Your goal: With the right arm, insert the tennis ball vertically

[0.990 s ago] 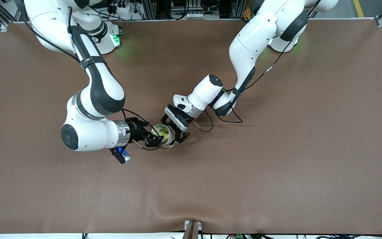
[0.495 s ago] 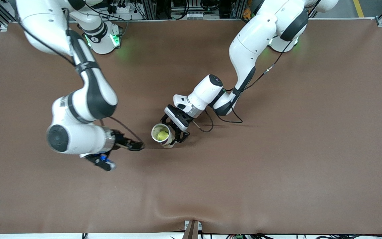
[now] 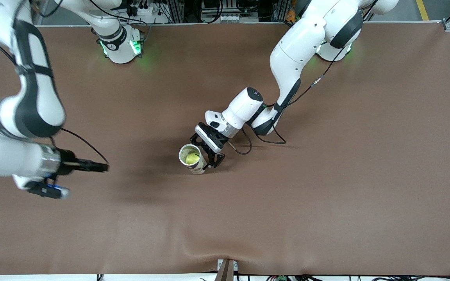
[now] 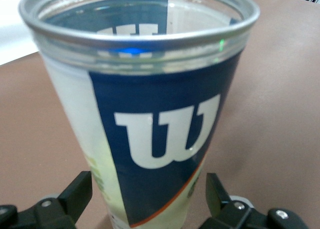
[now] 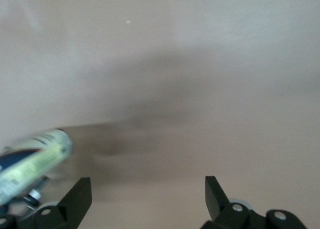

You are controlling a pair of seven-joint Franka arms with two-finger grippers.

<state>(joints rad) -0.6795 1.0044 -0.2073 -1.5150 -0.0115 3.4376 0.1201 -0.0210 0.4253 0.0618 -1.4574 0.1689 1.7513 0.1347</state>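
Front view shows a can (image 3: 191, 158) standing upright near the middle of the brown table (image 3: 326, 195), its open mouth turned up toward the camera, with the yellow-green tennis ball (image 3: 191, 157) resting inside it; only the top of the ball can be seen, and the can's wall hides the rest. The left pincer (image 3: 208, 153) sits beside the can, toward the left arm's end of the table, its fingers spread to either side of the can; from above it is hard to make out whether they touch the wall. In the left wrist view the can (image 4: 145, 109) fills most of the picture, showing a dark blue label with a white letter and a clear rim, and the two black fingertips (image 4: 75, 194) stand apart from its sides near the base, with bare table showing between each tip and the can; the can's foot is cut off by the edge. The right pincer (image 3: 99, 167) is well away from the can, toward the right arm's end of the table, up over bare table, and its arm is blurred and partly cut off at the edge. The right wrist view is smeared; its fingers (image 5: 77, 196) are spread with nothing between them, and the can (image 5: 32, 161) appears only as a tilted blur at the margin.
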